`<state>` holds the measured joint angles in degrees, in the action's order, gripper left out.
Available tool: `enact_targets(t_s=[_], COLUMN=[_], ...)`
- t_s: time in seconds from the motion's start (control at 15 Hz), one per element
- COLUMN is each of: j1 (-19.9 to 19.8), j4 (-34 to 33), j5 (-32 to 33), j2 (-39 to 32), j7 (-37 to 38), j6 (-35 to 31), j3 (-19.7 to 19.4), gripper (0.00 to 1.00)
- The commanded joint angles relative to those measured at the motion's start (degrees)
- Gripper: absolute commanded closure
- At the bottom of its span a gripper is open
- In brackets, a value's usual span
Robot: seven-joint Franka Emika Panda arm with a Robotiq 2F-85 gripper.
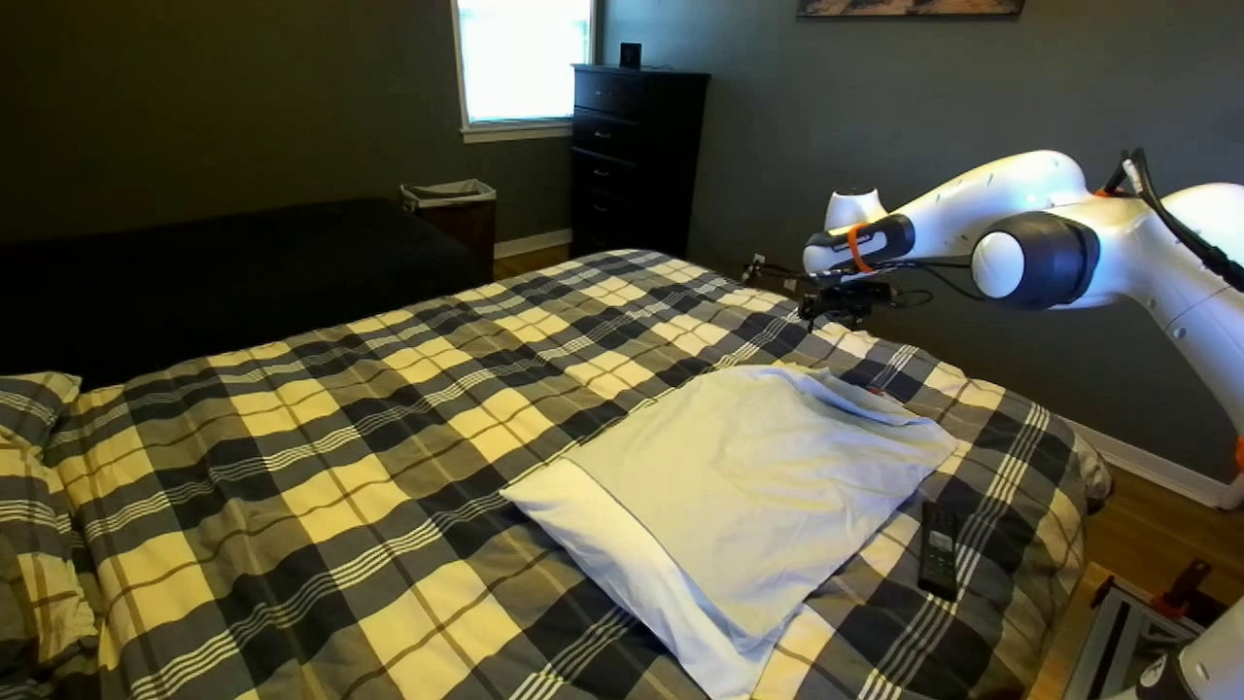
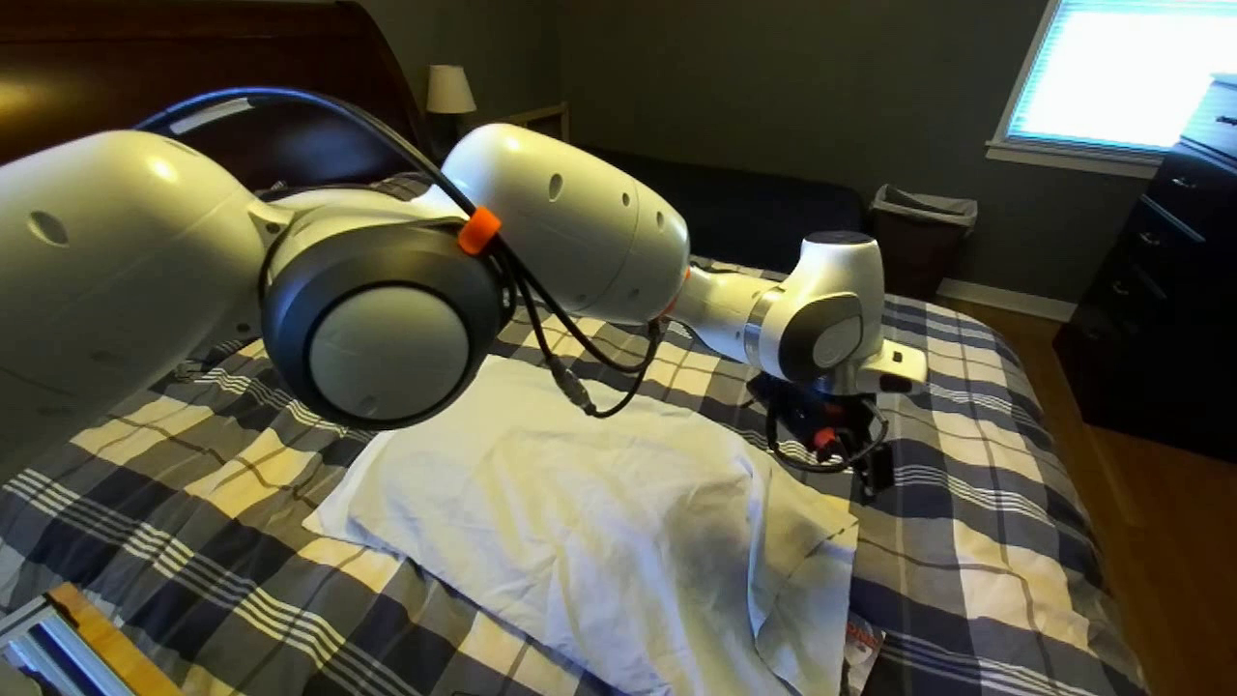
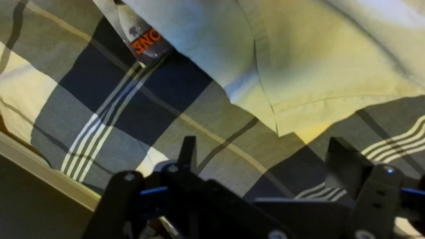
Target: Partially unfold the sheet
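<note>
1 sheet (image 1: 758,476), white to pale grey, lies folded in layers on the plaid bedspread (image 1: 360,486), toward the side where the arm (image 1: 1127,258) stands. A lower layer projects along 1 end; the opposite end is rumpled, and a corner of it shows in the wrist view. The gripper (image 3: 264,149) hangs above the plaid bedspread near that corner, its 2 jaws standing wide apart and holding nothing; no contact with the sheet is seen.

Hazards, as judged: the corner appears to lie flat, so a grasp set too low could take up bedspread as well; set too high, it could miss. Layers lying close could be caught together, dragging the whole sheet instead of unfolding it. A printed item (image 3: 146,43) partly beneath the sheet's edge could be pulled along by friction. The remote (image 1: 939,551), just beside the sheet, could be knocked or covered.

Markings: "ONE" in orange-red capitals is legible on the printed item; the sheet may hide further letters. Lettering on the arm and remote is too small to read.
</note>
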<state>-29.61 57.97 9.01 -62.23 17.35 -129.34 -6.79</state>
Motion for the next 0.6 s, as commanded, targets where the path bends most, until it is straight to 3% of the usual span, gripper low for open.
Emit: enact_targets(t_s=[0.0,0.53], j1=[-0.41,-1.87], j4=[-4.31,-11.81], j5=[-6.34,-11.21], j2=[-2.42,-8.07], j7=[-5.98,-11.48], j6=[7.88,14.98], j3=[-0.91,-1.27], gripper=[0.0,0.0])
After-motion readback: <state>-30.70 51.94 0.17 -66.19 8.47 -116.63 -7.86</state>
